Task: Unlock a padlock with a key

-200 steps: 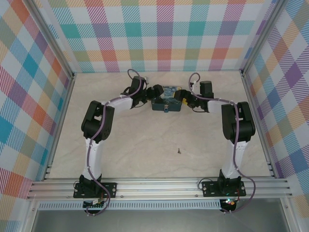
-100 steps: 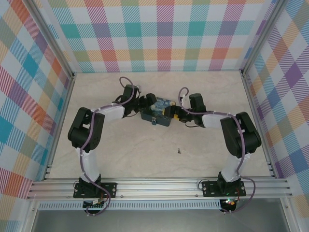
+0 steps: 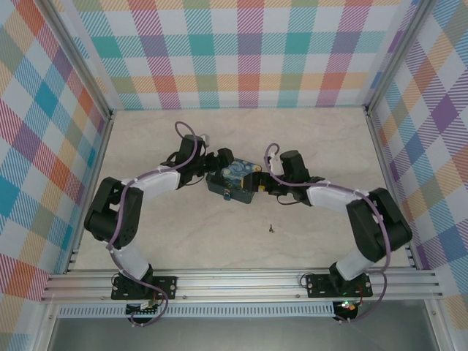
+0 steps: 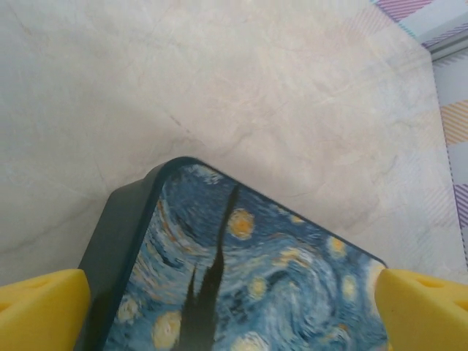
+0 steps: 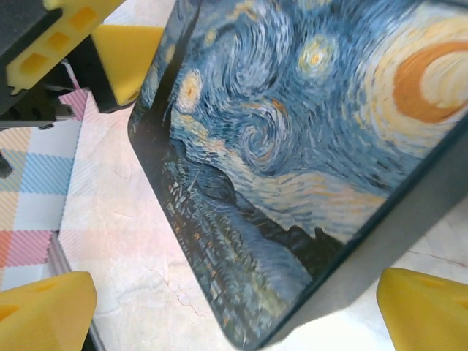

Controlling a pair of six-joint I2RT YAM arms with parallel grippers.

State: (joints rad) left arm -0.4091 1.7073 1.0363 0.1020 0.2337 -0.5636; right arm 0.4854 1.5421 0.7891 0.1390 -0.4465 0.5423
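Padlock (image 3: 227, 194): tiny, blue body with a pale glint, hanging at the near long side of the tin (image 3: 235, 179), about mid-table; its shackle is too small to make out
Key (image 3: 270, 228): tiny dark sliver lying alone on the pale table (image 3: 183, 241), nearer the arm bases than the tin and apart from both grippers
Tin: rectangular, dark-sided, lid painted with blue and yellow swirls, lying skewed between the two arms
Left gripper (image 3: 219, 167): at the tin's left end, jaws spread wide; in its wrist view (image 4: 234, 314) the yellow fingertips (image 4: 40, 307) sit at either side of the lid's corner, right at the tin's edges, and contact cannot be told
Right gripper (image 3: 259, 183): at the tin's right end, jaws wide apart; in its wrist view (image 5: 234, 314) one yellow fingertip (image 5: 428, 307) is just beside the tin's dark wall, the other stands off over bare table
Held: neither gripper grips the padlock or key
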